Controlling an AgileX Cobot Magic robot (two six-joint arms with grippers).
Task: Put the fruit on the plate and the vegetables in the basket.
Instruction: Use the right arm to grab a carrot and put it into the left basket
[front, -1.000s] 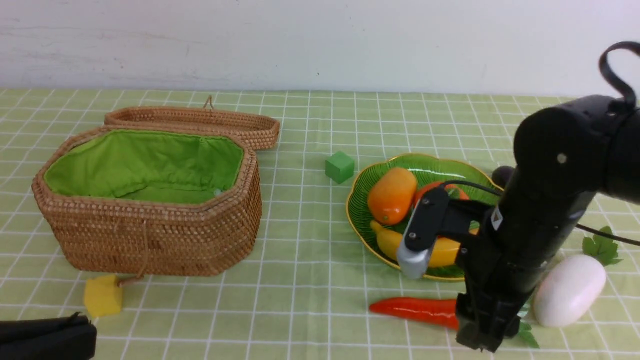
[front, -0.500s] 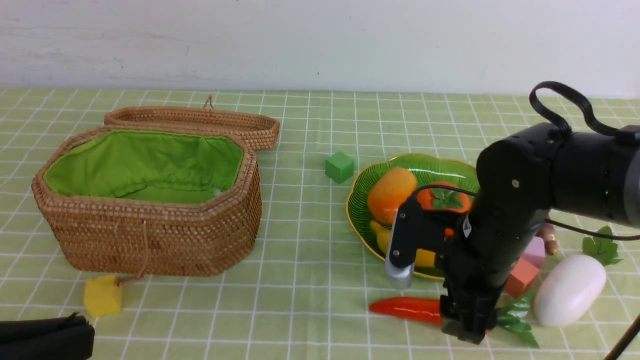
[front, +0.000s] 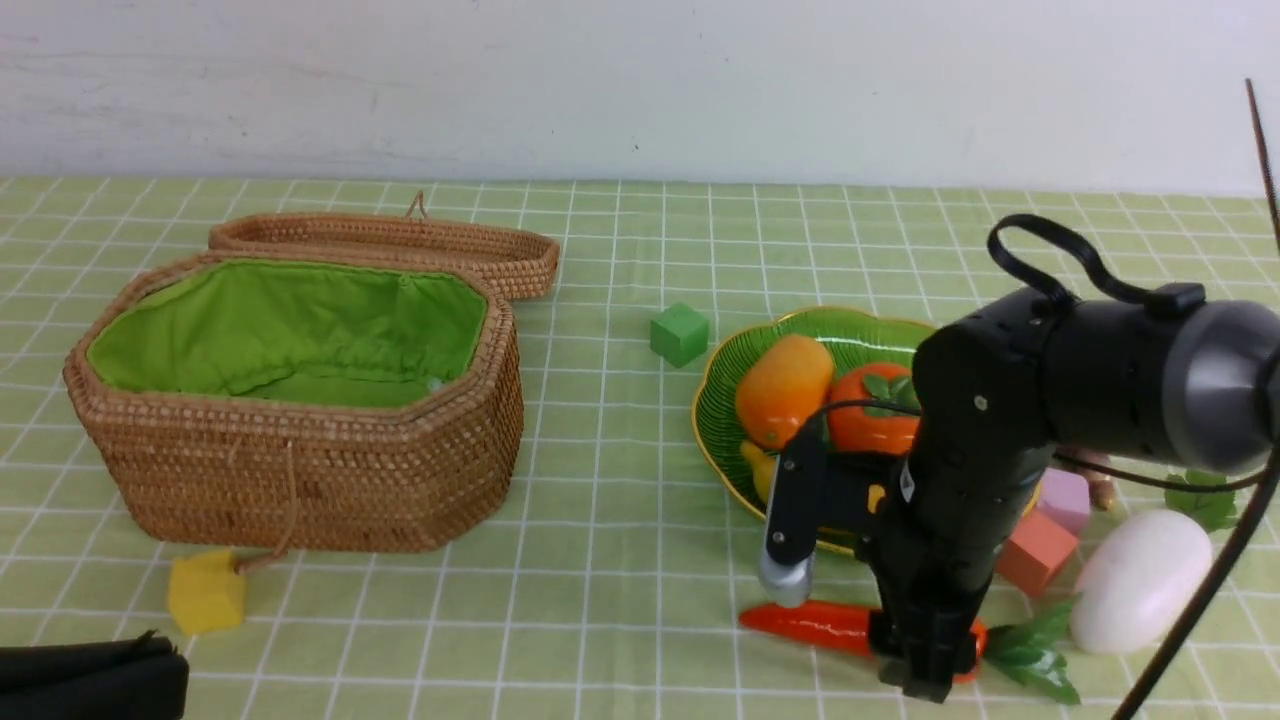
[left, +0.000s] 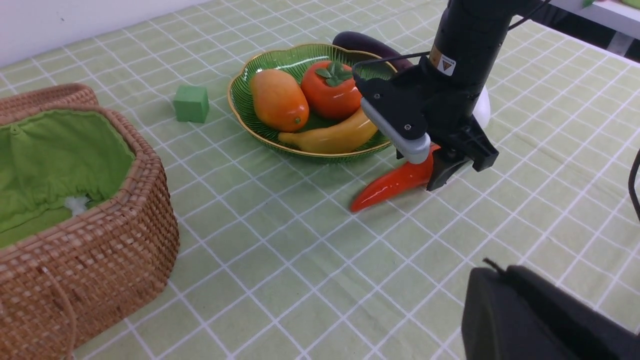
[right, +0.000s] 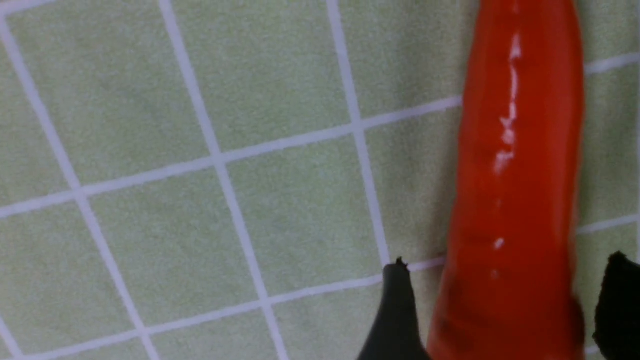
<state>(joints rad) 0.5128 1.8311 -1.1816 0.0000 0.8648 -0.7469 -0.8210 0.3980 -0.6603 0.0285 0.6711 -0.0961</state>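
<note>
While the right claw (right: 508, 280) hangs low over the bench (front: 620, 480), its jaws stand open on either side of the orange-red carrot (front: 810, 622). The carrot's thick, leafy-end part lies between the two fingertips, with a strip of cloth visible between each tip and the glossy skin; its tapered end reaches out beyond them. Whether the fingers touch it farther back cannot be told. The carrot lies on the grid-patterned cloth, on the near side of the green plate (front: 700, 440), apart from its rim.

The left claw (front: 150, 655) is closed, at the near left corner of the front view, near the yellow cube (front: 206, 590) and well apart from the carrot.

The mango (front: 785, 390), persimmon (front: 870, 432) and banana (left: 335, 136) rest together in the plate. The dark eggplant (left: 367, 44) lies just beside the plate, partly hidden by the right arm (front: 970, 460). The white radish (front: 1140, 585) lies to the right of the carrot, near the red cube (front: 1037, 552) and the pink cube (front: 1065, 500).

On the left stands the wicker basket (front: 300, 480), its lid (front: 510, 265) open behind it. A green cube (front: 680, 335) sits between basket and plate.
</note>
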